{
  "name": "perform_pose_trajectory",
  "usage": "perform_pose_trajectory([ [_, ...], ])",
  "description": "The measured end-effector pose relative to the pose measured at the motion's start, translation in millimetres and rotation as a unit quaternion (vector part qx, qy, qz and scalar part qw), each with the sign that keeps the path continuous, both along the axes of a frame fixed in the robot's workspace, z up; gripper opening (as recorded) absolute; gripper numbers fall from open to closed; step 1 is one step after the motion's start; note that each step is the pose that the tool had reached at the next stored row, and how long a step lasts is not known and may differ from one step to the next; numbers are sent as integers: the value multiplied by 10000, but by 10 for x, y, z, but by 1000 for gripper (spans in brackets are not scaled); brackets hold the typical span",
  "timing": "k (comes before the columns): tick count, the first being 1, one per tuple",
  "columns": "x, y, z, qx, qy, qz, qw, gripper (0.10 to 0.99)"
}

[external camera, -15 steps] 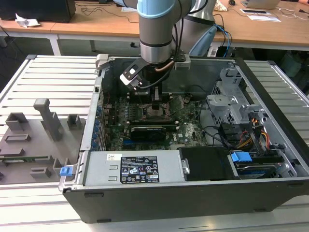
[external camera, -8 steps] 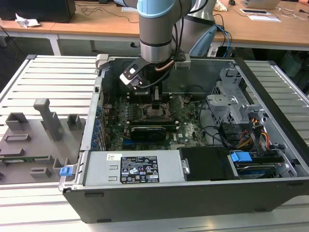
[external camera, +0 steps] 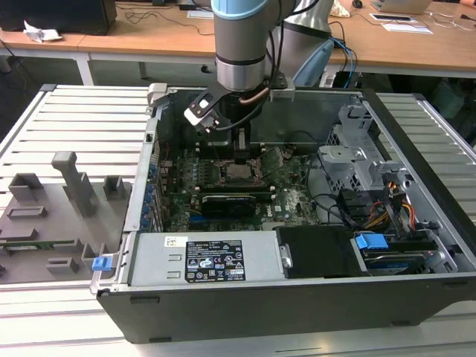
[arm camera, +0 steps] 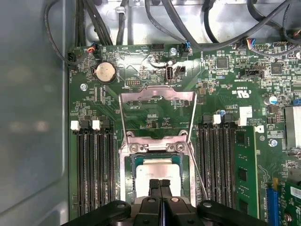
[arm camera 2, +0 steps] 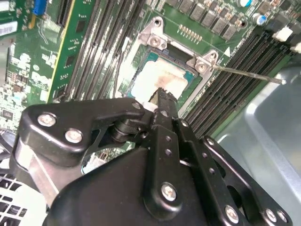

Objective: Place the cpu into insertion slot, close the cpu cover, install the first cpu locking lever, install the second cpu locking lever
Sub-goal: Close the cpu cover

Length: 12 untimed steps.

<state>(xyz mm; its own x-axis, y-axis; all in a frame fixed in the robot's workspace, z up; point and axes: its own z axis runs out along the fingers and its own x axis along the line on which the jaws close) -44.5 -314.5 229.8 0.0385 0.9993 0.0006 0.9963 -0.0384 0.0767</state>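
The pincer (arm camera: 159, 182) hangs with its tips pressed together just above the cpu (arm camera: 157, 168). The cpu lies flat in the insertion slot (arm camera: 124, 176) on the green motherboard (arm camera: 225, 94). The cpu cover (arm camera: 157, 92) stands swung up off the slot, and a thin locking lever (arm camera: 197, 172) juts free beside it. In the exterior view the arm (external camera: 242, 44) reaches down into the open computer case (external camera: 297, 305).

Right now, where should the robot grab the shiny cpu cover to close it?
Probably the cpu cover by its free bar, farthest from the hinge, coming from above. It is swung open off the insertion slot, so that bar stands bare.
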Motion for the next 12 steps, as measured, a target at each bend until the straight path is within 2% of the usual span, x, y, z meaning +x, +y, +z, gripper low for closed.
perform_pose_trajectory([
  [2,0,0,25,0,0,0,10000,106],
  [9,0,0,204,0,-1,0,10000,106],
  [11,0,0,286,0,-1,0,10000,106],
  [12,0,0,354,0,0,0,10000,106],
])
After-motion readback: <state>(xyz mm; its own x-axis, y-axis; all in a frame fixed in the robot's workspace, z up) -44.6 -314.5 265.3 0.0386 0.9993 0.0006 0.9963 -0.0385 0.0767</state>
